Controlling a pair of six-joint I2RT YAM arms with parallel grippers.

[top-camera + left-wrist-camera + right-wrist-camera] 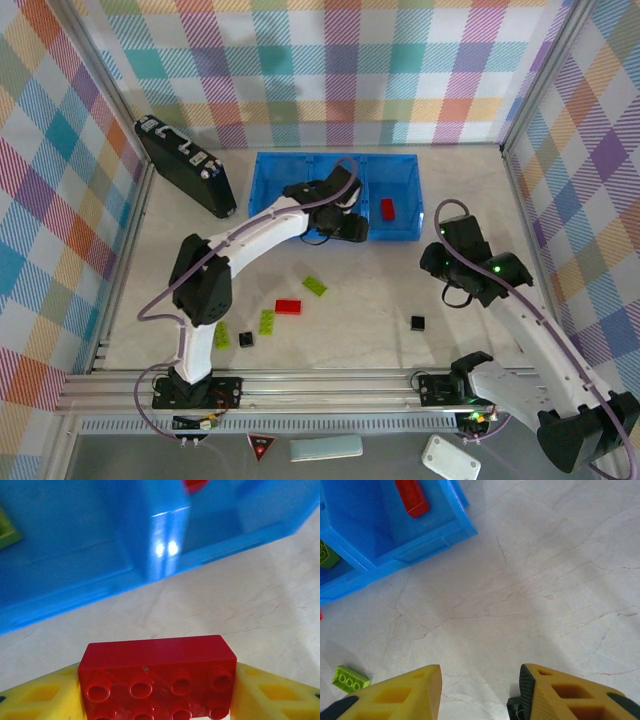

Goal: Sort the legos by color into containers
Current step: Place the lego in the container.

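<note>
Left gripper (158,702) clamps a red brick (155,660) at the tray's (65,605) near wall, likely bound for the right compartment (402,195); right gripper (480,690) hangs parted, empty.

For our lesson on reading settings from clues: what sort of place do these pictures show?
Probably a robotics lab test cell: a left arm and right arm bolted to a metal rail, plaid panels boxing in the table, and a blue tray with loose Lego bricks staged for sorting.
</note>
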